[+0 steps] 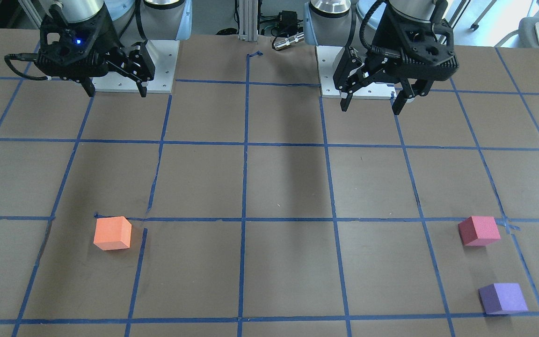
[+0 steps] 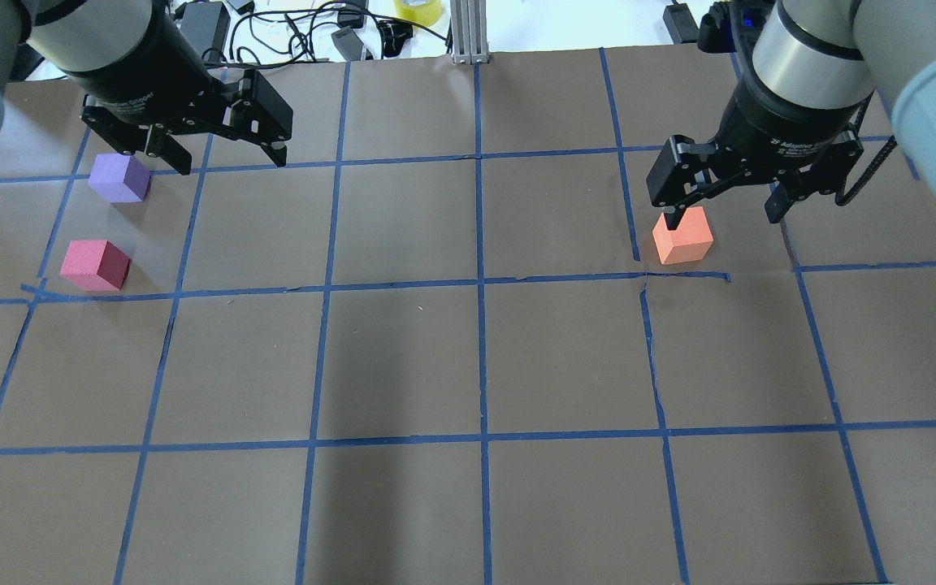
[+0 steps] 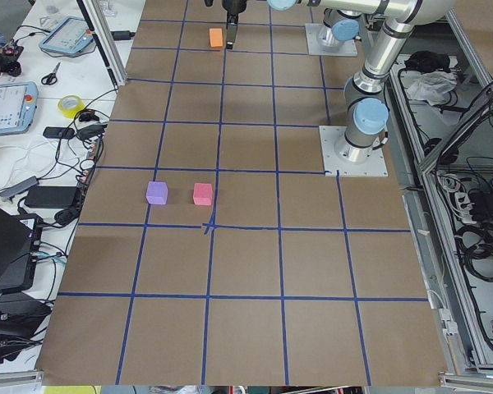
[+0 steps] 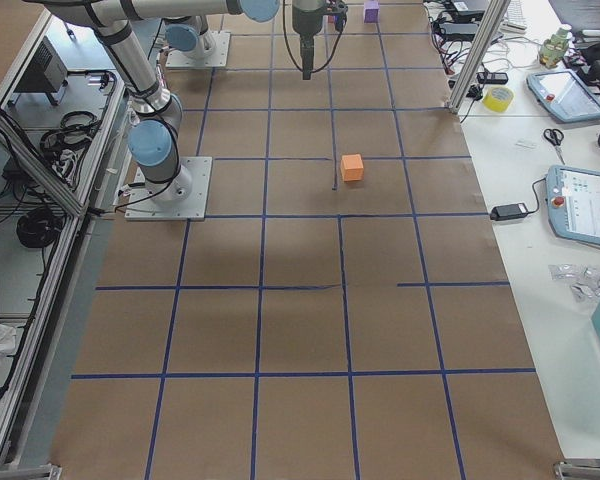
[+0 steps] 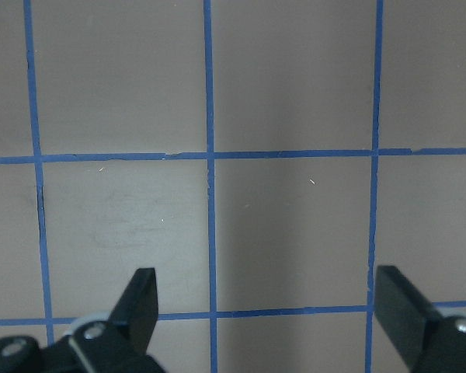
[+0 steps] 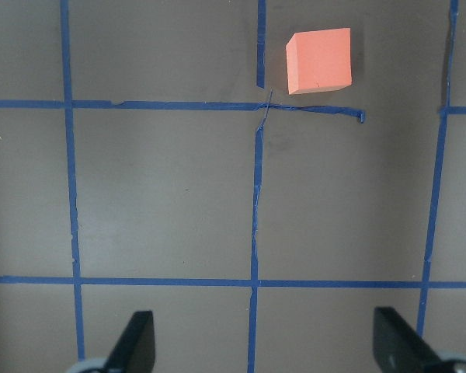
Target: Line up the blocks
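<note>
Blocks: orange matte foam cube alone on our right side of the brown taped worktop; pinkish-red foam cube and purple foam cube near each other on the left | left tool and right tool both spread wide, empty | our call: bring the left tool squarely over purple, squeeze lightly, set it in row with the others | count: three cubes, one per colour; two tools

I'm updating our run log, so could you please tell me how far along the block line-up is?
Done: nothing visible, no line yet. The pinkish-red block and purple block sit close together on the robot's left side, the orange block far off on its right. In hand: nothing; the left claw and right claw hang open and empty. Left: gathering all three into one row.
</note>
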